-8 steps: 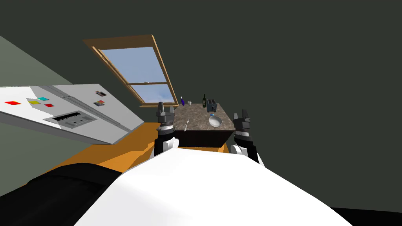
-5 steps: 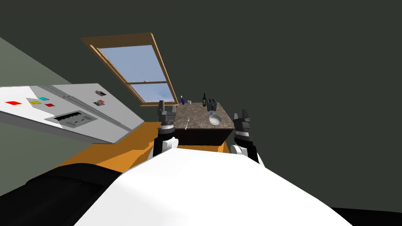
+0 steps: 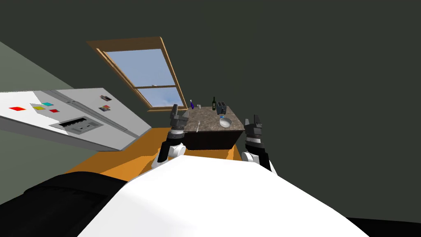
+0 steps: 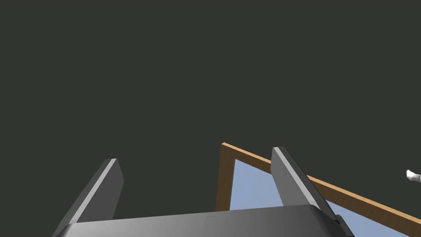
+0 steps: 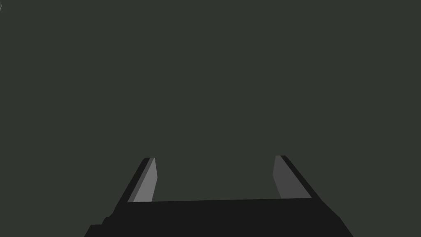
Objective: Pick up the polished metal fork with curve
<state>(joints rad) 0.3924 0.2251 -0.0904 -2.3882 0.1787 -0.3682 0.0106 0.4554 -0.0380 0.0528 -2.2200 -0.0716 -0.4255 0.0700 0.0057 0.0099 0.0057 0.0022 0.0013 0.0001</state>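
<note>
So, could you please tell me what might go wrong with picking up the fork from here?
The left hand, open, points up at the wall, not at the fork, so its approach may be misaligned. The fork lies flat on the counter near its front edge; its thin fingers might nudge it off. The bowl sits close by and could get knocked.

Arms: the left forearm [image 3: 174, 150] and right forearm [image 3: 248, 156] each have white rounded shells, black joint sections and a light grey banded ring at the wrist. The left end effector [image 3: 179, 111] has a dark grey box body with a rounded edge and two flat, blade-like fingers [image 4: 100, 191], mid grey with a paler bevelled strip along one side. The right end effector [image 3: 252, 119] has a near-black box body and two grey blade fingers, dark-backed.
</note>
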